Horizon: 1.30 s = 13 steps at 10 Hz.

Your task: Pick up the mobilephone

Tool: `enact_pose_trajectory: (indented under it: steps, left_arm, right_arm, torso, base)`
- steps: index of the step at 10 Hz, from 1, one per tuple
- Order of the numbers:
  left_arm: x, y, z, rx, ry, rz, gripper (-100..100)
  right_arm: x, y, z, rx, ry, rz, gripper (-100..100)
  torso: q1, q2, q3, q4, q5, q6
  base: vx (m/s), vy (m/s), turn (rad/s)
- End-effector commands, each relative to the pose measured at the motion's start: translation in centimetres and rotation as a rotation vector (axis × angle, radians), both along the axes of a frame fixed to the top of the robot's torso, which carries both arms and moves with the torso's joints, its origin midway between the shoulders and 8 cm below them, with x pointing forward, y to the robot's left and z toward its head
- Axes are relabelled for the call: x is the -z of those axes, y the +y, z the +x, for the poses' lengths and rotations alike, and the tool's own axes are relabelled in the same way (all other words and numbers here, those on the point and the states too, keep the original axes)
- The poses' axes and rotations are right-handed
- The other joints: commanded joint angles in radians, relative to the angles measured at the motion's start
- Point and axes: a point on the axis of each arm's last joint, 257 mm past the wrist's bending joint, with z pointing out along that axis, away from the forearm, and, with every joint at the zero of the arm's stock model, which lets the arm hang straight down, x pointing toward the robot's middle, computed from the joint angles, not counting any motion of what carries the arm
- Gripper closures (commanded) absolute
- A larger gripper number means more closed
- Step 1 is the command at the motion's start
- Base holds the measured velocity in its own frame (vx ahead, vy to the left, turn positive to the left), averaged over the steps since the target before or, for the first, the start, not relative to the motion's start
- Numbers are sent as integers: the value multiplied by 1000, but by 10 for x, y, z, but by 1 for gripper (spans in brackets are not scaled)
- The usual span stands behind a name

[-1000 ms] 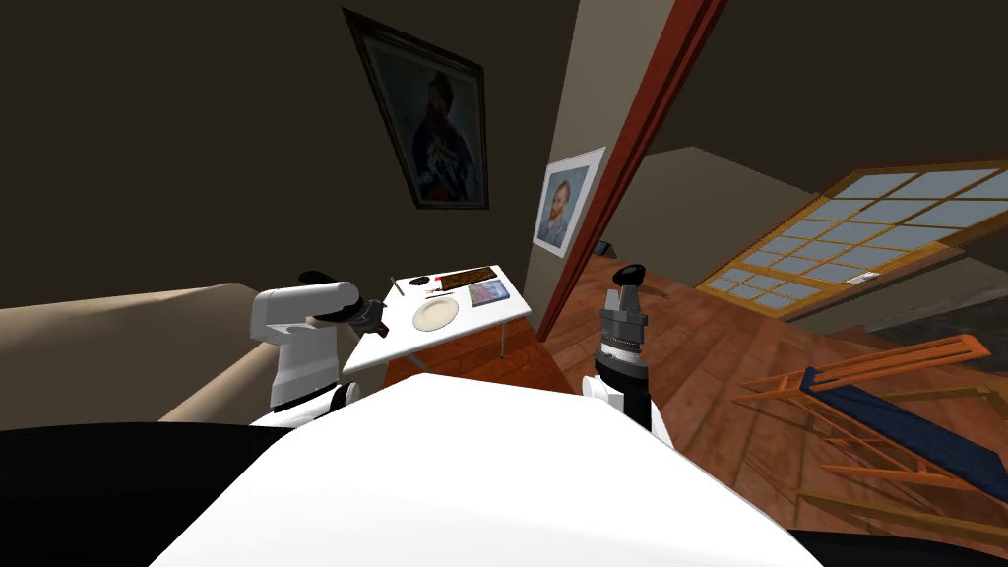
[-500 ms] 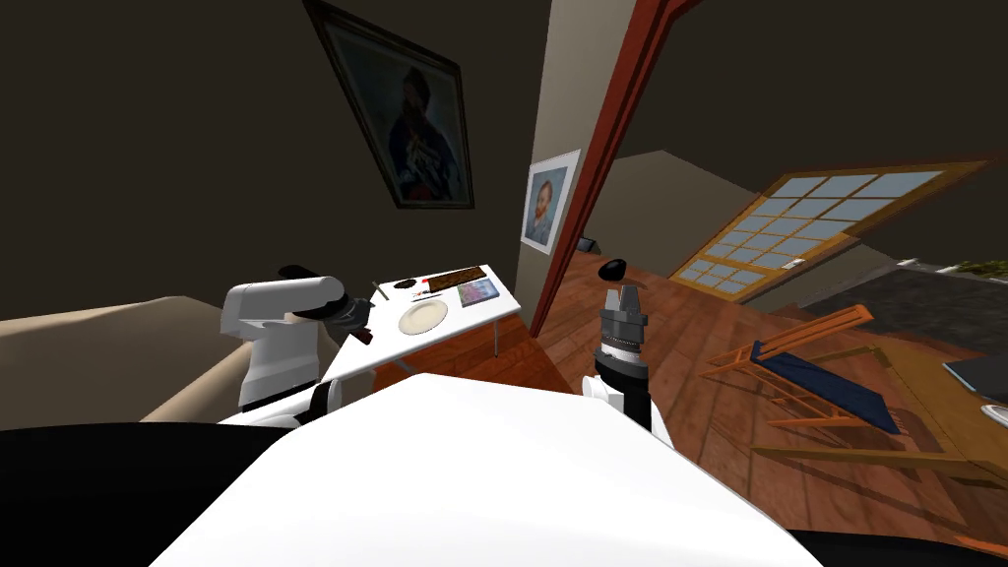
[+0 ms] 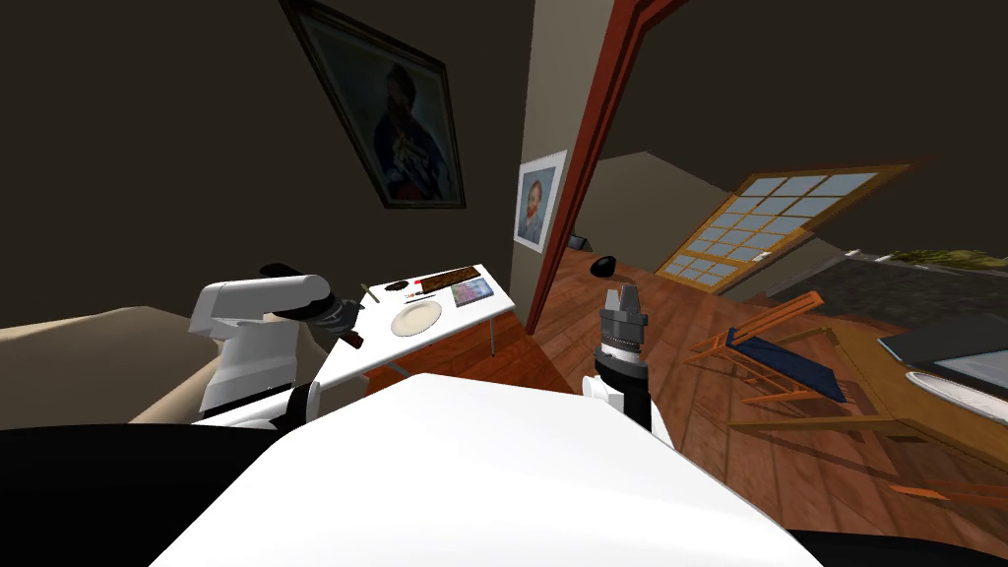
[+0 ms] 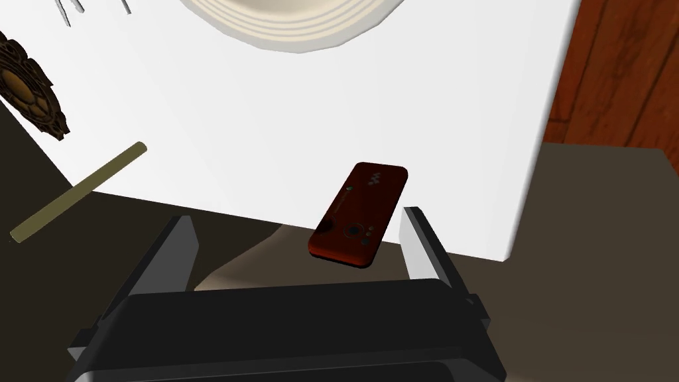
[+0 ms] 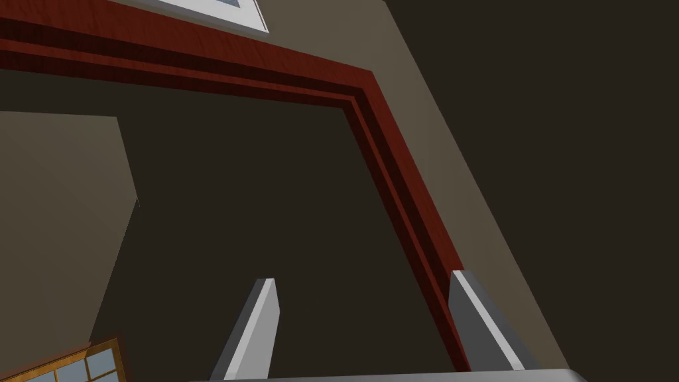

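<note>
A dark red mobile phone [image 4: 358, 215] sits at the near edge of a white table [image 4: 398, 99], one end reaching past the edge. My left gripper [image 4: 298, 249] is open and hovers over it. The phone lies between the fingers [image 4: 418, 242], closer to one of them and touching neither. In the head view the phone [image 3: 351, 340] is a small dark red shape at the table's [image 3: 482, 310] near-left corner, just under the left gripper [image 3: 343, 323]. My right gripper [image 3: 627, 293] points upward in front of the doorway, open [image 5: 361, 331] and empty.
On the table are a cream plate [image 3: 415, 317], an olive stick [image 4: 76, 192], a dark ornate tray [image 4: 30, 86] and a colourful book [image 3: 472, 291]. A beige sofa [image 3: 98, 345] stands to the left, and a red door frame [image 3: 581, 167] just past the table. A wooden lounger [image 3: 778, 359] is at right.
The whole head view has slid left, so my head or base has turned right. My left gripper stays over the table's corner and the phone. My right arm holds its pose.
</note>
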Motion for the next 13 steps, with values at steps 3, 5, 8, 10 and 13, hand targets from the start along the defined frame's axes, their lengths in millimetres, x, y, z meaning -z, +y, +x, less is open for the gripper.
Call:
enact_pose_trajectory:
  steps: [3, 5, 8, 10, 13]
  left_arm:
    - [6, 15, -15, 22, 58, -3, -100]
    - [11, 22, -26, 37, 99, -10, -100]
    - [19, 28, -45, 59, 169, -30, -100]
    - [26, 29, -66, 76, 245, -65, -100]
    - [29, 25, -88, 83, 326, -115, -100]
  right_arm:
    - [0, 0, 0, 0, 0, 0, 0]
    - [0, 0, 0, 0, 0, 0, 0]
    - [0, 0, 0, 0, 0, 0, 0]
    - [0, 0, 0, 0, 0, 0, 0]
    - [0, 0, 0, 0, 0, 0, 0]
  torso:
    - [1, 0, 0, 0, 0, 0]
    - [2, 0, 0, 0, 0, 0]
    - [4, 0, 0, 0, 1, 0]
    - [5, -2, -1, 0, 1, 0]
    - [5, -4, -2, -1, 1, 0]
  base:
    - [-26, 8, -66]
    - [-23, 31, -51]
    - [-16, 48, -49]
    - [19, 72, -73]
    - [31, 55, -56]
